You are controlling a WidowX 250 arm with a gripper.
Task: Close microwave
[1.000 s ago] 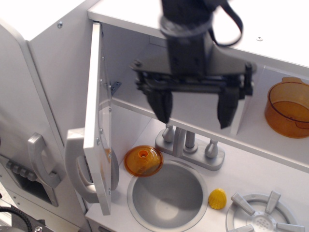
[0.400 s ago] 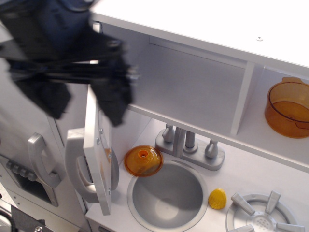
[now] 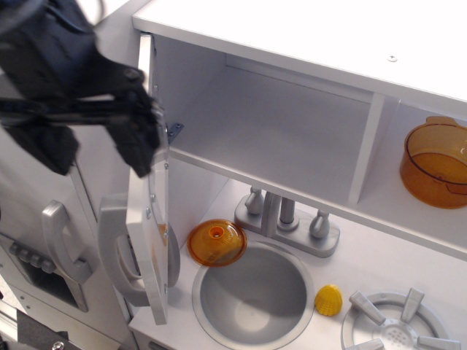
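The microwave (image 3: 277, 131) is a white box compartment with nothing visible inside. Its door (image 3: 148, 182) stands wide open, swung out to the left and seen almost edge-on, with the clear window facing right. The silver-grey bar handle (image 3: 115, 251) is on the door's outer left side. My black gripper (image 3: 93, 149) is at the upper left, blurred, on the outer side of the door near its top. Its jaws are open and empty. The right finger (image 3: 139, 149) is at or just in front of the door's edge; I cannot tell whether it touches.
Below the compartment are a grey sink (image 3: 252, 295), a faucet (image 3: 288, 219), an orange lid (image 3: 217, 242) and a small yellow piece (image 3: 329, 300). An orange pot (image 3: 436, 162) sits in the right shelf. A burner (image 3: 398, 321) is at the bottom right. A tall white door with a curved grey handle (image 3: 62, 244) is at the left.
My gripper has swung from in front of the open compartment leftward, past the door's top edge, to its outer side. The door has not visibly moved.
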